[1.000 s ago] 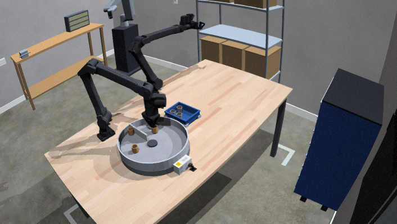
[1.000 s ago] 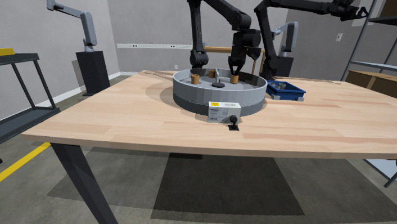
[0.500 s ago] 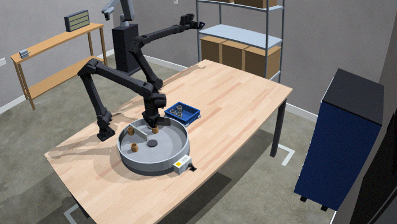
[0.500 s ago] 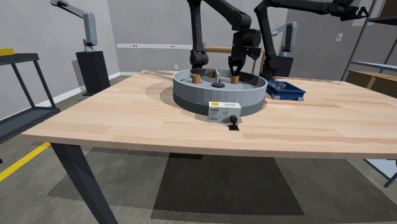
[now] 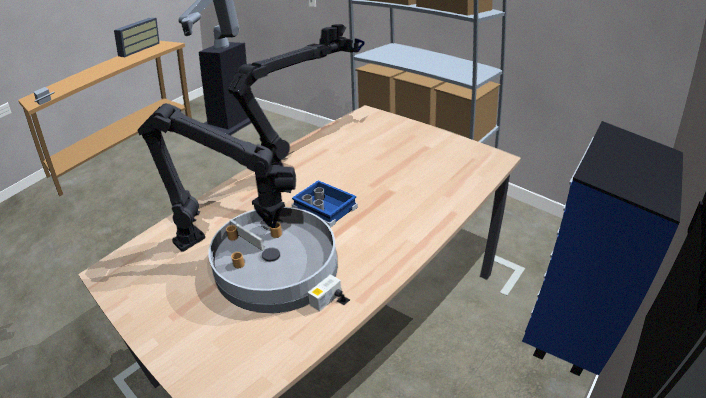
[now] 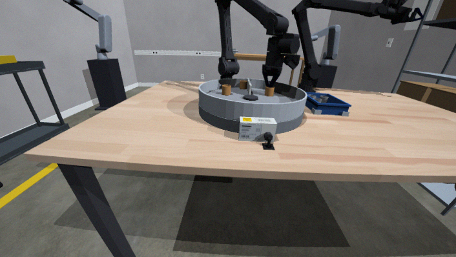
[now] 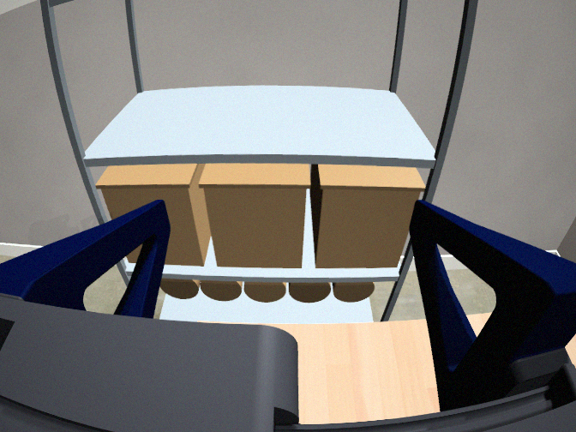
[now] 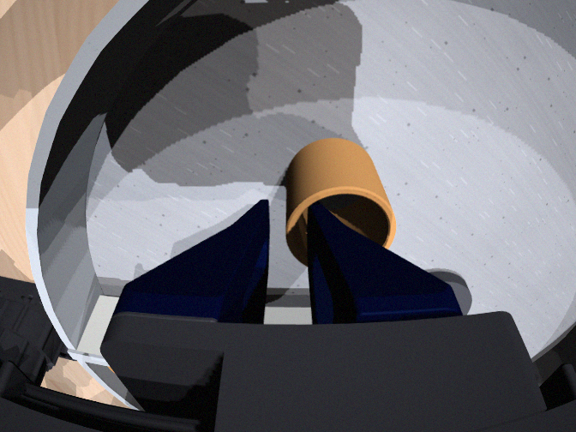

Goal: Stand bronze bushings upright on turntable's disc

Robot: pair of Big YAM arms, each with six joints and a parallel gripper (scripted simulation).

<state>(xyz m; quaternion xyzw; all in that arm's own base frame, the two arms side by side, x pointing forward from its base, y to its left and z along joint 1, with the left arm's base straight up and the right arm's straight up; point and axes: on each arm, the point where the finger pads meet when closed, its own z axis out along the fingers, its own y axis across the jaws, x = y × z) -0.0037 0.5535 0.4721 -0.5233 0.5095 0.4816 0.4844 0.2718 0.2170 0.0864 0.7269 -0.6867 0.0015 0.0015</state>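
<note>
Three bronze rings stand on the turntable, at nine, ten and twelve o'clock from its hub in the top view.
The right pincer, slightly parted, straddles the twelve-o'clock ring's wall unclenched; the left is released. Steel rings sit in the crate.

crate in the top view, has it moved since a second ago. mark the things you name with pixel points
No, the crate [image 5: 345, 207] [image 6: 331, 110] sits at the same place on the table [image 5: 425, 200] [image 6: 371, 145] [image 7: 363, 372] [image 8: 37, 27], shifted neither way.
</note>
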